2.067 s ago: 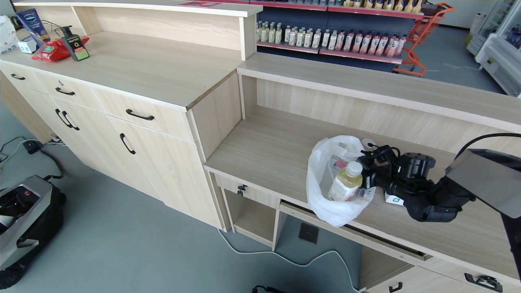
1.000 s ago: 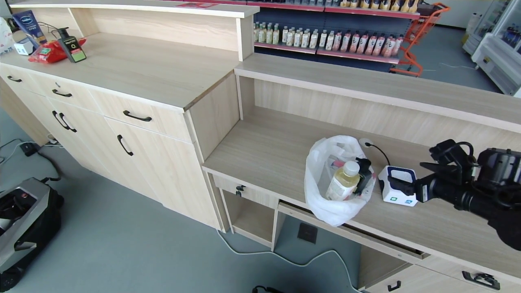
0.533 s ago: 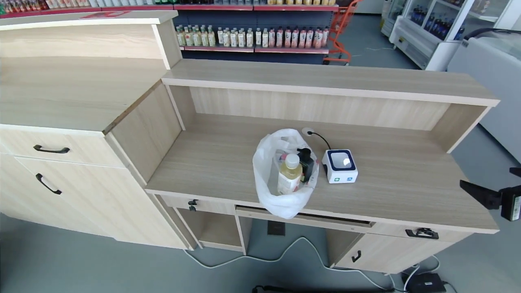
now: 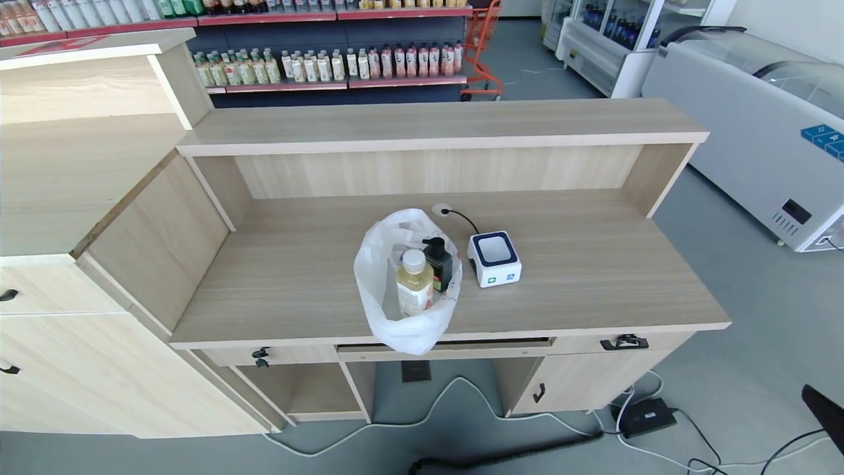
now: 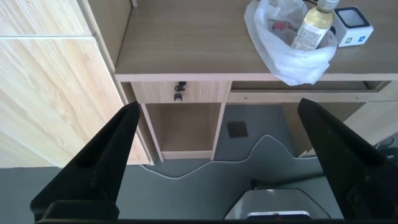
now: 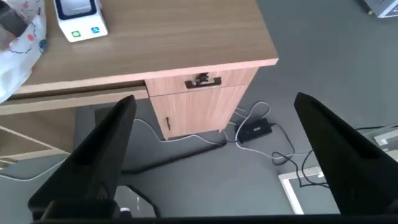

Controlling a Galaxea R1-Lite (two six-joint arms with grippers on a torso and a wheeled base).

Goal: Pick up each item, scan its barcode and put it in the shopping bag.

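1. Head view puts the pale wood-grain tabletop (image 4: 593, 277) straight ahead. Both arms are held well above it, in front of its near edge and well apart from everything on it.
2. A thin white plastic shopping bag (image 4: 372, 290) sits at that near edge, slightly to the robot's left of centre. Its mouth is open upward and its bottom sags over the edge.
3. The left gripper (image 5: 219, 106) has its fingers spread wide and holds nothing; the bag lies forward, below it and to its right. The right gripper (image 6: 214, 98) is likewise spread and empty, facing the tabletop's right end. I judge the left arm slightly nearer the bag.
4. A clear drink bottle (image 4: 414, 287) of pale yellow liquid with a white cap and a black pump bottle (image 4: 440, 262) both stand upright inside the bag, touching. With their long axes vertical, any reach for them would have to come from above.
5. A white square barcode scanner (image 4: 494, 258) with a dark blue rim sits just beside the bag, on its right.
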